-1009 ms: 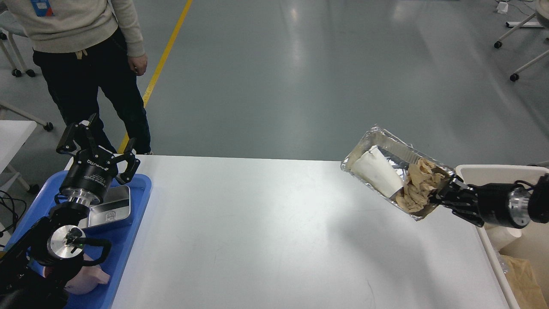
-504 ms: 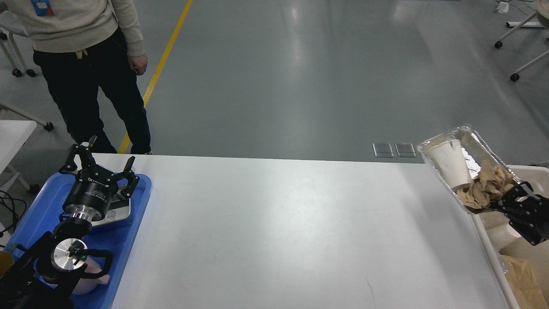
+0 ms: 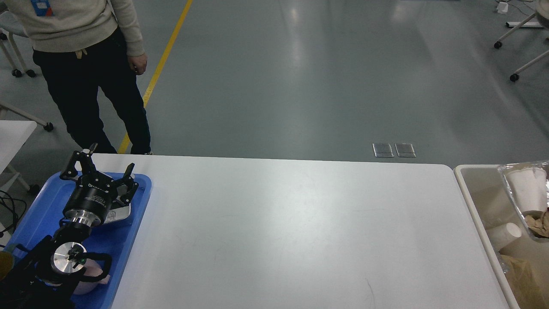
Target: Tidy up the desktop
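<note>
Foil tray of rubbish lies in the bin.
Your desktop spreads wide; left claw gapes above the blue tray; right claw's out of frame.

Desktop spans the middle; tray lies on its left end, bin stands just beside its right end. Left gripper hangs over the tray's far part, above a metal dish. In the bin: foil container at the far right holding a cup, a second cup nearer.
</note>
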### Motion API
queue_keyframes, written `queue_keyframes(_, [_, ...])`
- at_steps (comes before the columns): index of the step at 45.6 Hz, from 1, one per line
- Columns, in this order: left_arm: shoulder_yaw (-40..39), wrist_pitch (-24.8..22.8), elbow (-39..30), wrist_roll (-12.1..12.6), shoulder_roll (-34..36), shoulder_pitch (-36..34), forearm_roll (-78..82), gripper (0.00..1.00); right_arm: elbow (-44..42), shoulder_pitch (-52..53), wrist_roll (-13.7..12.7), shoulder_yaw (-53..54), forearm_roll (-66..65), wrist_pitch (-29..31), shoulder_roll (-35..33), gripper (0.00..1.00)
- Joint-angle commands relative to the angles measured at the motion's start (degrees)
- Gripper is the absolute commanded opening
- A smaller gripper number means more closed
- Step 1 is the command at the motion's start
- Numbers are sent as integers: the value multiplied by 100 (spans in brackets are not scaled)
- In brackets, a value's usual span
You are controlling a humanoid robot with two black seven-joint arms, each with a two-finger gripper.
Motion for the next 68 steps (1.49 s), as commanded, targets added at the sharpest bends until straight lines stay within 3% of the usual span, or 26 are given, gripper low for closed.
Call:
queue_keyframes(1, [19,-4,5,0,-29,3,0,96,-324,-281,-36,0,104,-52,157,100])
queue_keyframes(20, [28,31,5,27,-2,-103,18,96,-1318,-290,61,246,-46,-676,1124,100])
queue_keyframes(22, [28,40,5,27,15,-120,26,96,-1397,-229,157,369,-142,-711,1185,100])
queue_keyframes(26, [36,40,5,27,33,-155,53,96,-1414,-167,798,878,-292,-694,1378,100])
queue_keyframes(28, [36,40,5,27,41,-199,62,96,-1450,-184,931,1036,-309,-694,1493,100])
queue_keyframes(39, [36,75,5,27,41,-191,79,96,-1573,782,896,1362,-512,-677,2538,100])
queue_keyframes(45, [36,58,5,18,41,-173,79,96,-1529,651,826,2643,-477,-466,3092,100])
queue_keyframes(59, [28,67,-39,9,59,-94,79,96,-1511,194,808,7187,-494,-97,5412,100])
queue_keyframes(68, [1,49,-171,-17,59,-15,79,96,-1195,167,817,8068,-503,71,6019,100])
